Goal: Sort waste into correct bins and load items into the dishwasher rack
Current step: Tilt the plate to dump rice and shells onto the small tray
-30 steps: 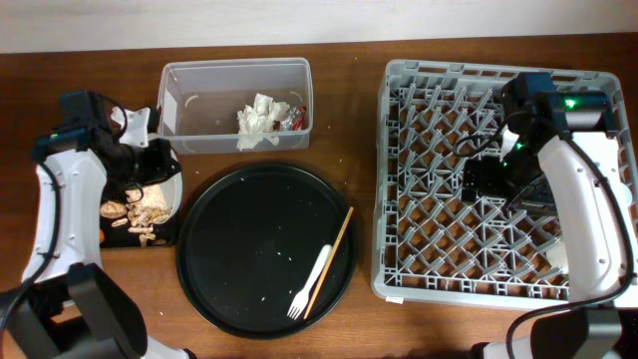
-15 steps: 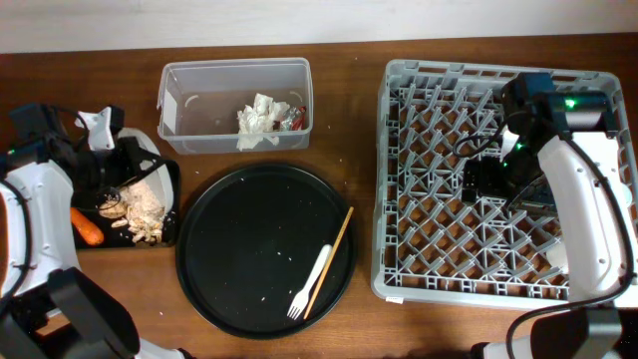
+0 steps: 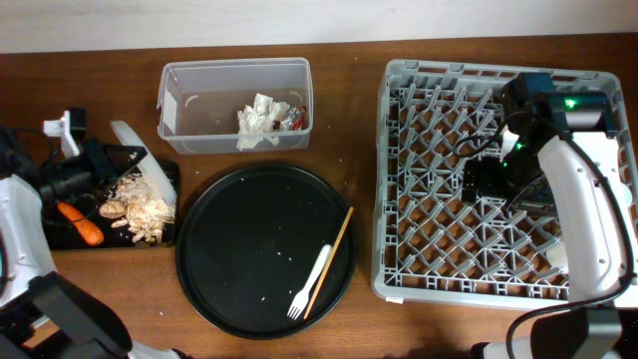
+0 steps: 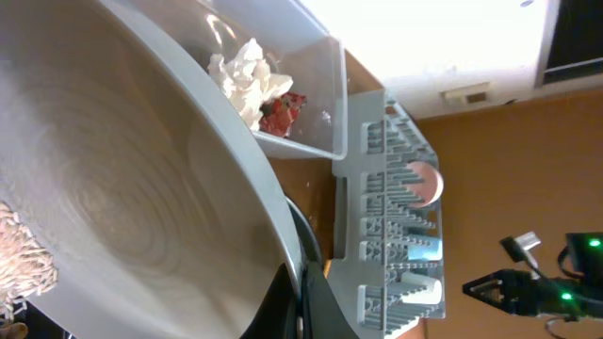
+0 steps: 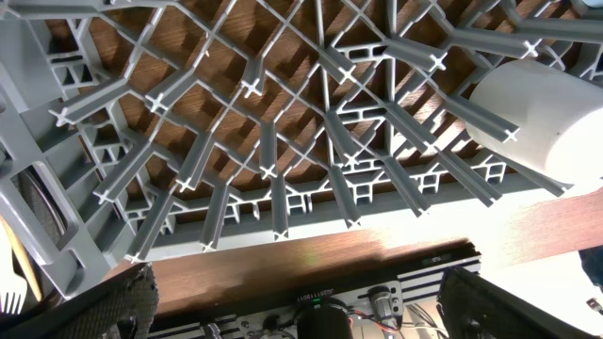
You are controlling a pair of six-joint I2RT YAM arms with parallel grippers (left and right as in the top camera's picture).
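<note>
white cup (image 5: 537, 113): cut by right edge | fork (image 5: 11, 299): only tines, at left edge | plate (image 4: 122, 188): overruns left wrist view | black tray (image 3: 60, 237): partly under plate

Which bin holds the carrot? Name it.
The shallow black rectangular tray on the left: the orange carrot lies in it beside beige crumbs. The clear tub holds only white tissues and a red wrapper.

A large round black tray (image 3: 239, 234) with a raised rim lies flat on the brown wooden tabletop (image 3: 349, 110). A few pale specks (image 3: 261, 296) are scattered on the tray floor. Behind the tray, past the far tabletop edge, runs a pale wall strip (image 3: 299, 20).
</note>
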